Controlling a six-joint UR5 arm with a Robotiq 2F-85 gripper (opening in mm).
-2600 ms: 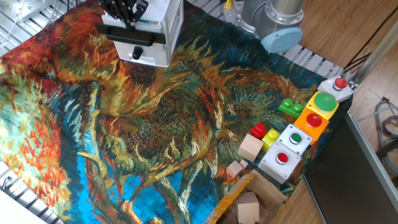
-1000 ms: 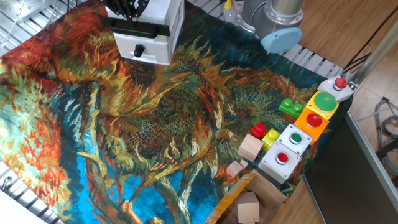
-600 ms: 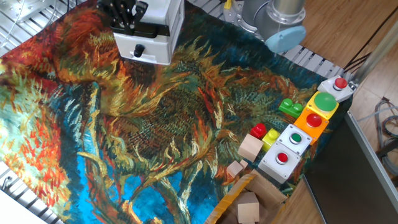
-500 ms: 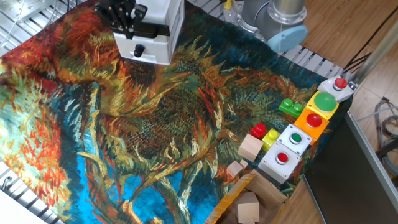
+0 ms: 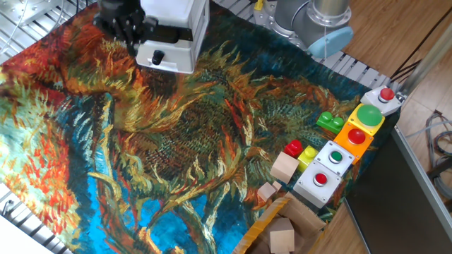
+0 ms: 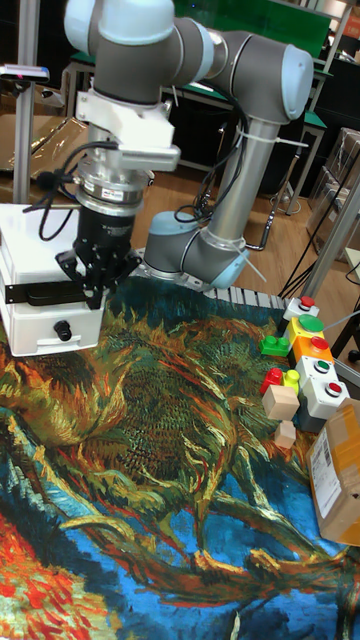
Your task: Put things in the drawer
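Observation:
The drawer [image 5: 169, 58] of the small white cabinet [image 5: 180, 17] is pushed in, its round black knob [image 5: 157, 56] facing out. What is inside it is hidden. My gripper [image 5: 124, 37] hangs just off the cabinet's left front corner, level with its top. In the tall fixed view the gripper [image 6: 96, 292] is in front of the cabinet [image 6: 30, 240], above the drawer [image 6: 35, 338]. Its black fingers meet at the tips and hold nothing I can see. Loose things lie far right: a green brick [image 5: 329, 121], a red brick [image 5: 294, 149], a yellow brick [image 5: 308, 152] and two wooden blocks [image 5: 284, 168].
A painted cloth [image 5: 176, 141] covers the table. Button boxes [image 5: 366, 118] line the right edge. A cardboard box [image 5: 282, 229] with wooden blocks stands at the front right. The arm's base [image 5: 311, 21] is at the back.
The drawer stood pushed in at first and is still pushed in. Since then the gripper has moved left, off the cabinet's front to its left corner.

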